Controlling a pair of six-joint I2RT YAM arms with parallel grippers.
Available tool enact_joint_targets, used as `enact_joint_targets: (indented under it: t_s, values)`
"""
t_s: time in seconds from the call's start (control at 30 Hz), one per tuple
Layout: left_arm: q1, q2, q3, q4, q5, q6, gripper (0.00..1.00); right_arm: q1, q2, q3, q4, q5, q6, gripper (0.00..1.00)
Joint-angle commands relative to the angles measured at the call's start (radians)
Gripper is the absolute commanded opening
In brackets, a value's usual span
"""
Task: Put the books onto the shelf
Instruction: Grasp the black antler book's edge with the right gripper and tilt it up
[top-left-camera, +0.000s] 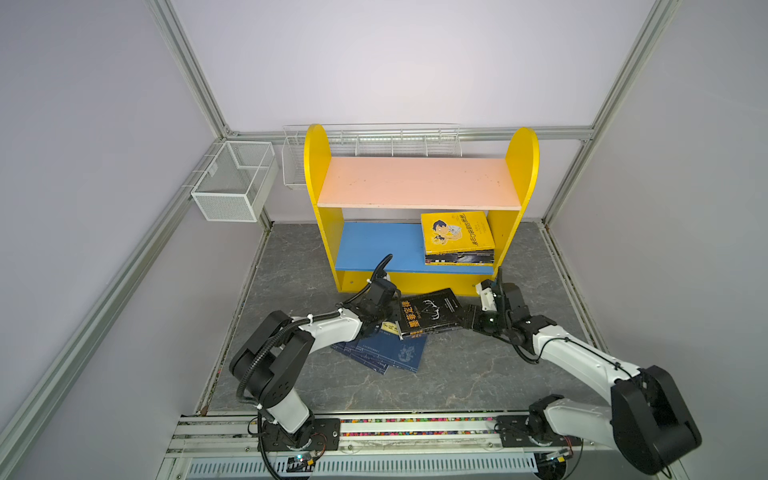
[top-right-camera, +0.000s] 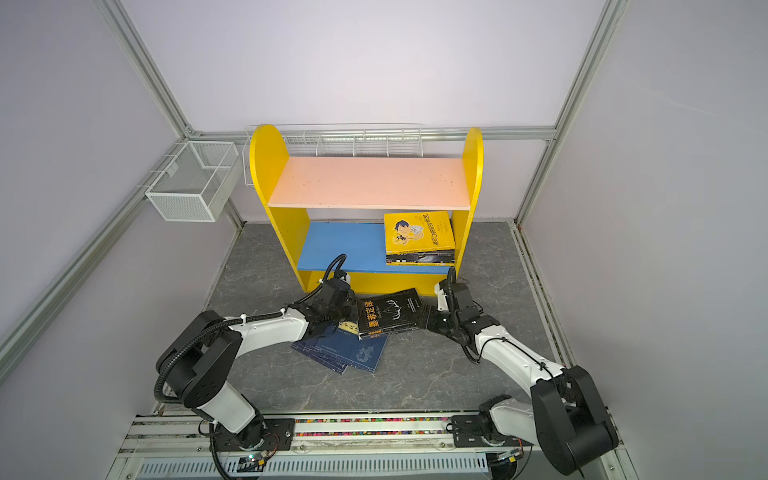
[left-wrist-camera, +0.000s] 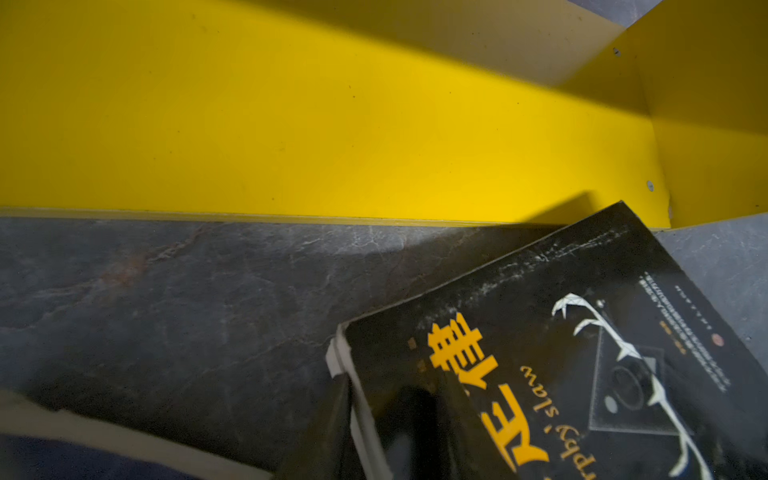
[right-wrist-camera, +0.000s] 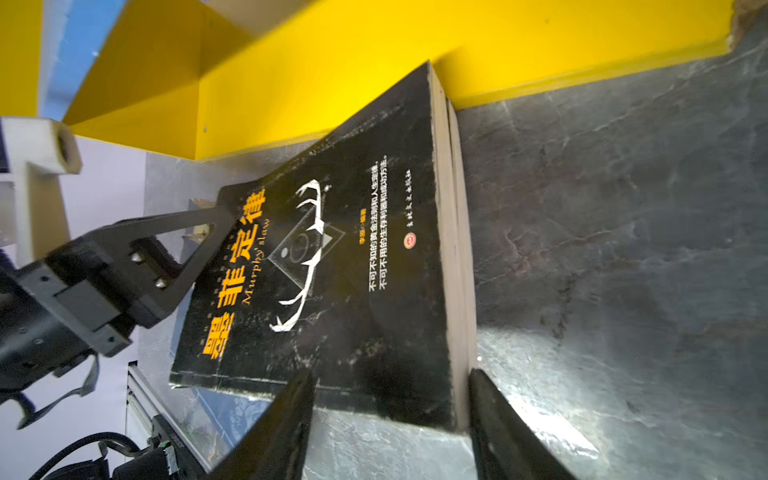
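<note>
The right pincer (right-wrist-camera: 390, 374) is spread either side of the page edge of two stacked black books (right-wrist-camera: 332, 270). The left pincer (right-wrist-camera: 216, 220) has a finger on the top cover's corner, and I can't tell if either's actually squeezing. That stack rests partly across the fanned navy books (top-left-camera: 390, 353) on the table (top-left-camera: 478, 365), far corner just beside the base of the shelf (top-left-camera: 515, 174). A yellow cartoon book (top-left-camera: 455, 232) tops a pile at the right end of the blue board (top-left-camera: 374, 245), left part open.

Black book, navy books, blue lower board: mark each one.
black book (top-left-camera: 434, 311): in a top view, middle of its cover.
navy books (top-left-camera: 395, 353): in a top view, cover of the top one.
blue lower board (top-left-camera: 374, 247): in a top view, bare left part.
</note>
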Motion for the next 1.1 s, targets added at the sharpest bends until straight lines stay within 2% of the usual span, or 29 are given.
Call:
enact_joint_targets:
  t_s: [0.0,0.13,0.37,0.6,0.77,1.07]
  values:
    - [-0.039,0.025,0.013,0.011,0.096,0.003,0.33,0.01,-0.027,0.029,0.115,-0.093,0.034,0.59]
    - [-0.039,0.018,0.012,0.023,0.106,0.006,0.33,0.011,-0.038,0.03,0.134,-0.083,0.053,0.58]
    - [-0.04,0.005,0.006,0.027,0.115,0.009,0.32,0.011,-0.072,0.045,0.056,0.01,0.017,0.58]
    - [-0.043,0.006,-0.004,0.071,0.15,0.009,0.32,0.018,-0.054,0.006,0.176,-0.071,0.059,0.54]
    - [-0.045,-0.003,-0.019,0.105,0.171,0.01,0.32,0.026,-0.017,-0.019,0.281,-0.084,0.11,0.43]
    - [-0.043,-0.041,-0.052,0.144,0.161,-0.003,0.33,0.036,-0.006,-0.034,0.29,-0.047,0.124,0.17]
